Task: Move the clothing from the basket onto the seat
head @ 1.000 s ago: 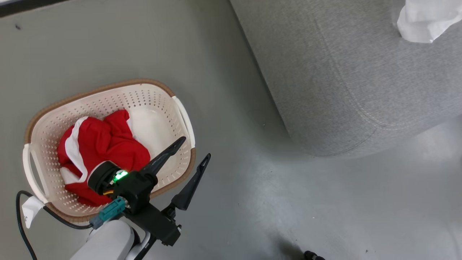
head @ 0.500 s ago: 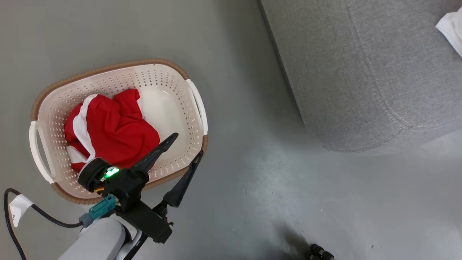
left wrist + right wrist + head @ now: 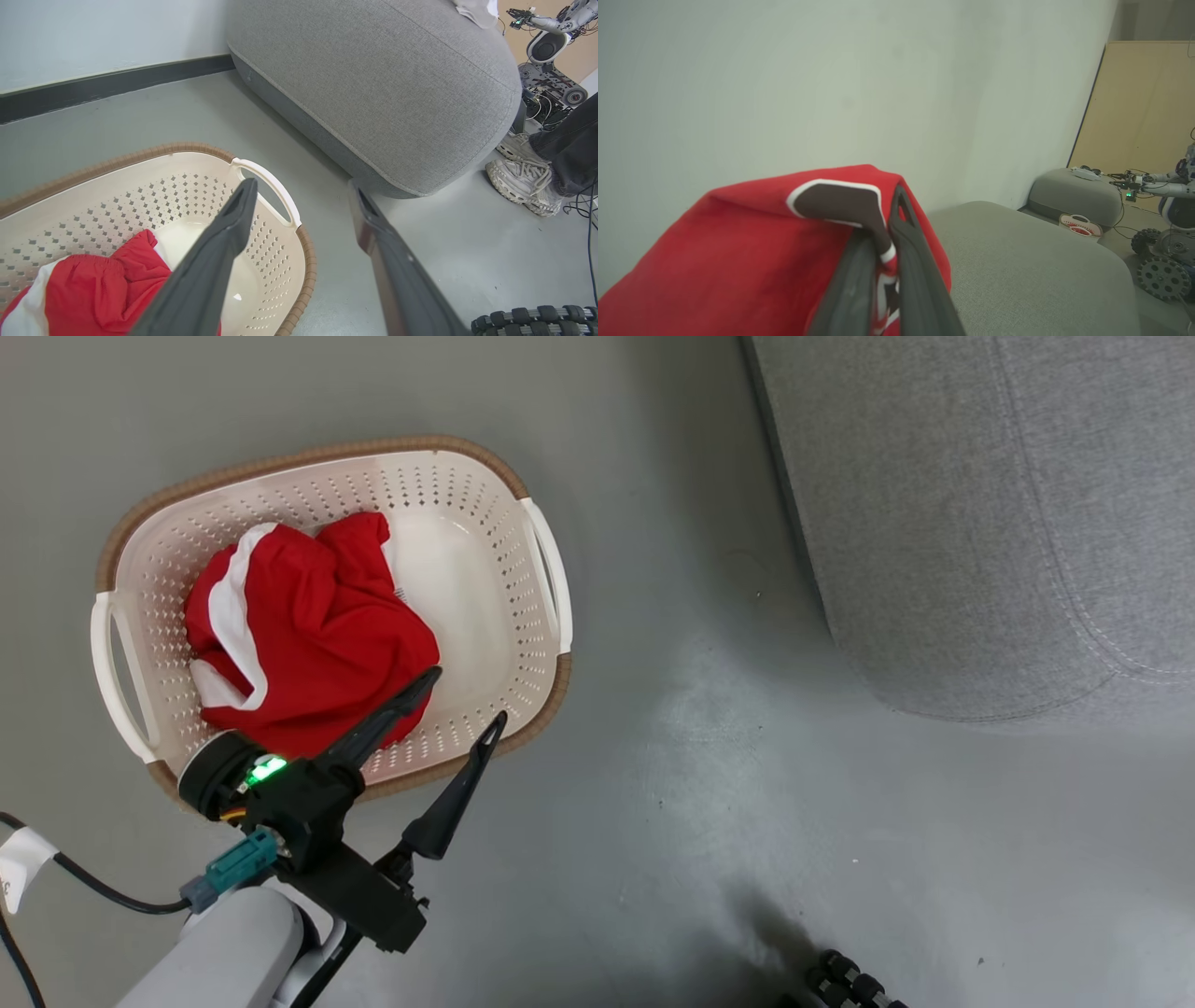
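A crumpled red garment with white stripes (image 3: pixel 303 630) lies in the left half of the cream basket (image 3: pixel 476 504) on the floor. My left gripper (image 3: pixel 467 695) hangs open above the basket's near right rim; one finger is over the clothing, the other over the rim. From the left wrist the red garment (image 3: pixel 88 298) lies low left inside the basket (image 3: pixel 187 186), and the left gripper (image 3: pixel 301 189) holds nothing. My right gripper (image 3: pixel 889 205) is shut on a second red garment (image 3: pixel 738 252) bearing a black white-edged numeral, held up above the grey seat (image 3: pixel 1017 261). The seat (image 3: pixel 980 504) fills the upper right.
A person's pale shoes (image 3: pixel 518 179) and dark trouser leg stand on the floor past the seat. A treaded wheel (image 3: pixel 854 980) sits at the lower edge. Another robot (image 3: pixel 1167 233) and a second grey cushion (image 3: pixel 1073 198) stand farther off. A white cloth (image 3: pixel 476 7) lies on the seat.
The head camera has swung, so basket and seat shift right and up in the picture. My left gripper stays open over the basket's near rim, now closer to the red garment.
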Robot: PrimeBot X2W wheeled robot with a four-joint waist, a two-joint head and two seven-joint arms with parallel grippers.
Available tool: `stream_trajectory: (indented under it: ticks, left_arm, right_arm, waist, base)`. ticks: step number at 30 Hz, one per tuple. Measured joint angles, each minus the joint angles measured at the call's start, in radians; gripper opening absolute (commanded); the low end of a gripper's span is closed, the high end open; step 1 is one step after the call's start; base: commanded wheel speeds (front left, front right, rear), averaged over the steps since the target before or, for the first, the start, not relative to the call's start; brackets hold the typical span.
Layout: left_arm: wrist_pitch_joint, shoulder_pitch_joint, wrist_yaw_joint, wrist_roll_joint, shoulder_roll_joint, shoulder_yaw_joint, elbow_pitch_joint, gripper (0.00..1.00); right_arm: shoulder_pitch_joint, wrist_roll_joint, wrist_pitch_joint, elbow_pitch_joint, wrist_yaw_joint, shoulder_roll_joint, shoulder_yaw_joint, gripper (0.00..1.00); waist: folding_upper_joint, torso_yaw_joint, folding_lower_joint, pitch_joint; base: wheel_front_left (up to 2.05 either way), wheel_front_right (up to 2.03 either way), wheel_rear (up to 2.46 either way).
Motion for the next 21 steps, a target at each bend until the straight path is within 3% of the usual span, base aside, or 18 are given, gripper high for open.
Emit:
stream_trajectory:
  ticks: [11, 16, 17, 18, 19, 21]
  left_arm:
    - [0.0, 0.0, 0.0, -0.01, 0.012, 0.002, 0.001, 1.0]
    - [0.0, -0.004, 0.0, -0.013, 0.012, 0.008, 0.003, 1.0]
    - [0.0, -0.004, 0.0, -0.014, 0.012, 0.013, 0.004, 1.0]
    - [0.0, -0.005, 0.0, -0.016, 0.012, 0.018, 0.007, 1.0]
    - [0.0, -0.005, 0.0, -0.018, 0.011, 0.021, 0.011, 1.0]
    - [0.0, -0.007, 0.0, -0.021, 0.008, 0.026, 0.017, 1.0]
  right_arm:
    - [0.032, -0.021, 0.033, 0.169, 0.0, 0.108, -0.082, 0.0]
    - [0.075, -0.021, 0.034, 0.206, 0.0, 0.117, -0.108, 0.0]
    - [0.086, -0.021, 0.03, 0.21, 0.0, 0.12, -0.109, 0.06]
    - [0.098, -0.024, 0.022, 0.211, 0.0, 0.124, -0.103, 0.56]
    - [0.107, -0.027, 0.015, 0.212, 0.0, 0.129, -0.097, 1.0]
    - [0.121, -0.037, 0.007, 0.211, 0.0, 0.131, -0.075, 1.0]
  waist:
    - [0.0, 0.022, 0.0, 0.032]
    - [0.0, 0.028, 0.0, 0.034]
    - [0.0, 0.029, 0.0, 0.033]
    - [0.0, 0.029, 0.0, 0.032]
    - [0.0, 0.029, 0.0, 0.029]
    - [0.0, 0.029, 0.0, 0.021]
  base:
    - [0.0, 0.0, 0.0]
    - [0.0, 0.0, 0.0]
    - [0.0, 0.0, 0.0]
    - [0.0, 0.0, 0.0]
    - [0.0, 0.0, 0.0]
    - [0.0, 0.0, 0.0]
